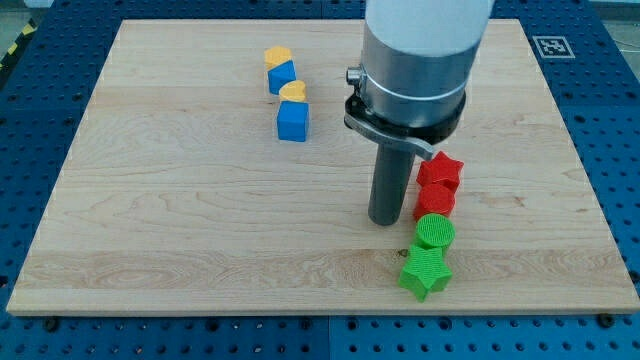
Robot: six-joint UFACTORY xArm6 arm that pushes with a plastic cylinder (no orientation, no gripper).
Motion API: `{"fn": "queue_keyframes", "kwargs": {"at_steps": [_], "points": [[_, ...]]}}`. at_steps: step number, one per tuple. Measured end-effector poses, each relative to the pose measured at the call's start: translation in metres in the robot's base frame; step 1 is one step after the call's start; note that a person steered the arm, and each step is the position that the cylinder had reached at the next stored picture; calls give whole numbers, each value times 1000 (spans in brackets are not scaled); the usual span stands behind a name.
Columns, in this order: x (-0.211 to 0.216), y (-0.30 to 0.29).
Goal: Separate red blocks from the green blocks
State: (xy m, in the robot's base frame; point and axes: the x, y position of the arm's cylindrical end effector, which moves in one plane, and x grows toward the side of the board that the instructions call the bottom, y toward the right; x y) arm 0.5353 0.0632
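Observation:
My tip [385, 221] rests on the board just left of the red blocks. A red star block [441, 170] sits at the view's right, with a second red block [435, 202] touching it just below; its shape is unclear. Directly below that, a green round block [435, 232] touches it, and a green star block [425, 273] lies beneath the round one. The four form a near-vertical column. My tip stands about level with the lower red block, a small gap away.
At the view's upper left of centre, a yellow block [277, 55] sits just behind a blue block [283, 76], and a yellow block [292, 91] sits above a blue cube [293, 122]. The wooden board [150, 220] lies on a blue perforated table.

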Motion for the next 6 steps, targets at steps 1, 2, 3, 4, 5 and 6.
{"fn": "queue_keyframes", "kwargs": {"at_steps": [1, 2, 3, 4, 5, 6], "points": [[0, 31], [-20, 86], [-29, 112], [-23, 63], [-18, -16], [-34, -53]]}}
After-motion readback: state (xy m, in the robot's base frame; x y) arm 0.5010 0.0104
